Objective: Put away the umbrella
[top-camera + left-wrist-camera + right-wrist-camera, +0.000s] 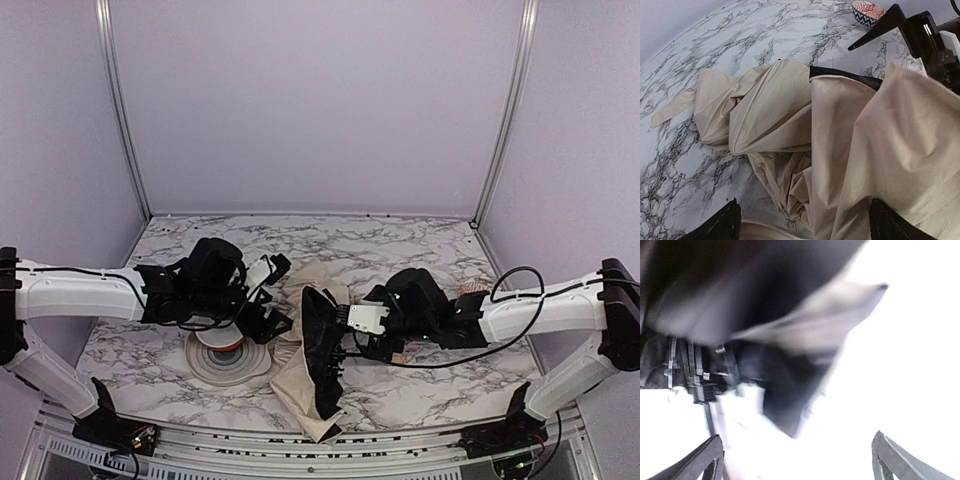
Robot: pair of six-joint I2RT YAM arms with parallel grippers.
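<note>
The umbrella (305,375) lies collapsed in the middle of the marble table, cream fabric outside with black lining (322,345) showing. My left gripper (283,293) hovers at its left edge, open. In the left wrist view the crumpled cream fabric (840,125) fills the frame, and the open gripper (804,201) has fabric in front of it but nothing pinched. My right gripper (340,330) is at the umbrella's right side, also open. The right wrist view is blurred. It shows black lining and metal ribs (695,375) ahead of the wide-open gripper (797,435). I cannot see the handle.
A white bowl with a red base (225,355) sits upright under my left arm. A small patterned bowl (472,290) stands behind my right arm, also seen in the left wrist view as the patterned bowl (867,11). Walls enclose the table on three sides.
</note>
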